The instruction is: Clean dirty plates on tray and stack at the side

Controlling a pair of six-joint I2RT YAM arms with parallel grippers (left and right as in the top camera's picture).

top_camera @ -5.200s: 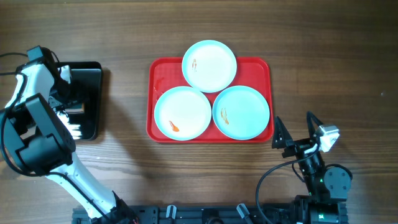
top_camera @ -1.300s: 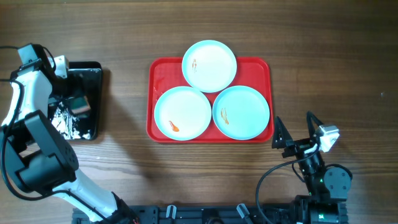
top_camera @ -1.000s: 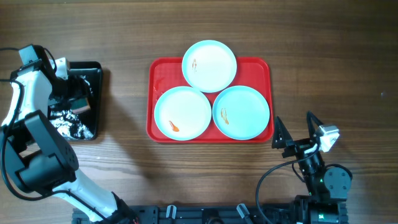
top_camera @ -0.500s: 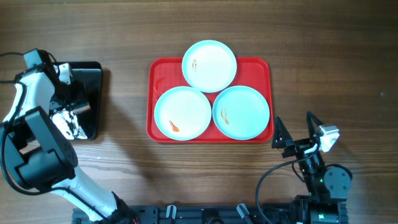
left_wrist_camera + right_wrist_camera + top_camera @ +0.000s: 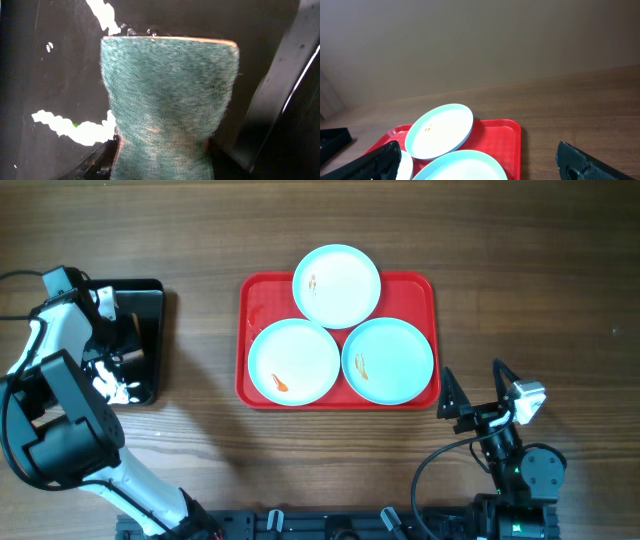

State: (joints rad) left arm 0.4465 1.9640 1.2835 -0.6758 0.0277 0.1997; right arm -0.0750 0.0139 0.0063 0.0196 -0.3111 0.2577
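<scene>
Three pale-blue plates lie on the red tray: one at the back, one front left and one front right, each with a small orange smear. My left gripper is over the black tray, closing on a green sponge that fills the left wrist view and hides the fingers. My right gripper is open and empty, just off the red tray's front right corner. The right wrist view shows the back plate, the front right plate and the red tray.
The glossy black tray stands at the left edge of the wooden table and shows white glare patches. The left arm stretches along the left side. The right arm's base is at the front right.
The left wrist has barely moved over the black tray, and its gripper is now closing on the sponge. The plates, red tray and right arm have not moved.
</scene>
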